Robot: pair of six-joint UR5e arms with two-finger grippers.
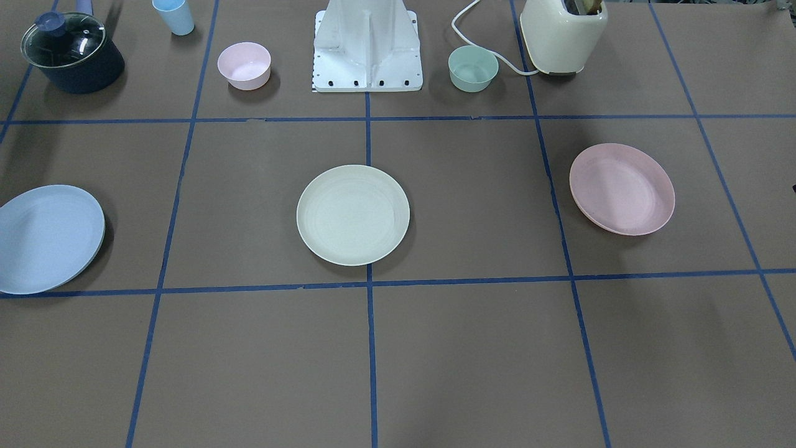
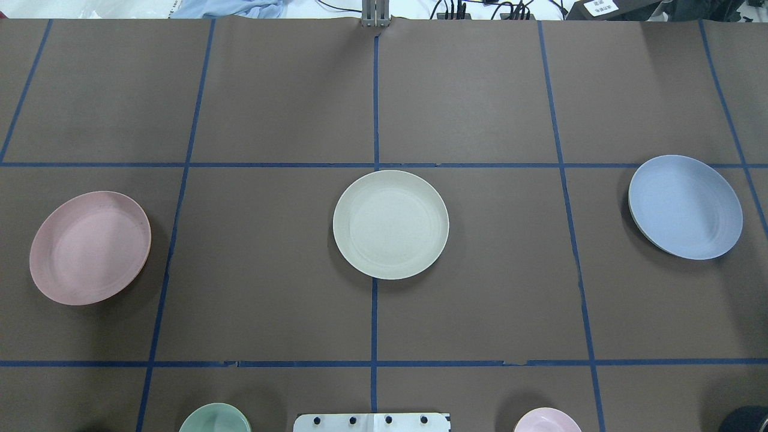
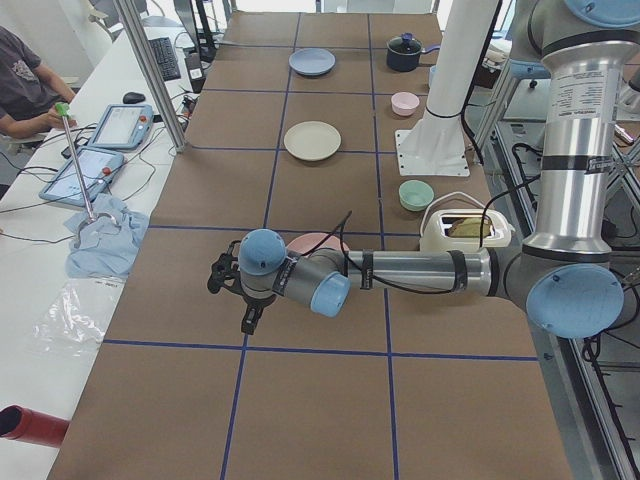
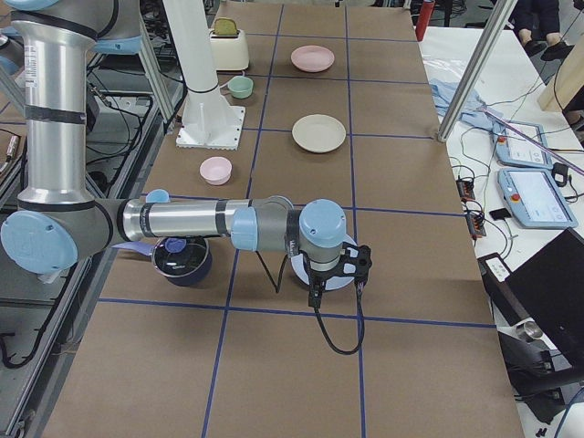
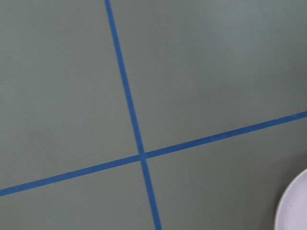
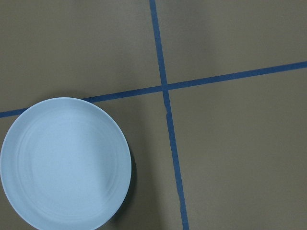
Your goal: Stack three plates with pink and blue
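Observation:
The three plates lie apart on the brown table. The cream-green plate [image 2: 390,224] is at the centre. The pink plate [image 2: 90,247] is on my left side, and the light-blue plate [image 2: 685,206] is on my right. My left gripper [image 3: 226,286] hovers just beyond the pink plate [image 3: 312,241] and shows only in the exterior left view. My right gripper [image 4: 338,285] hovers beyond the blue plate [image 6: 64,163] and shows only in the exterior right view. Both grippers are open. A pale plate edge [image 5: 295,207] shows in the left wrist view.
Along the robot's side stand a dark pot with a glass lid [image 1: 71,53], a light-blue cup [image 1: 174,15], a small pink bowl [image 1: 244,65], the white robot base [image 1: 367,56], a small green bowl [image 1: 473,68] and a cream toaster [image 1: 563,34].

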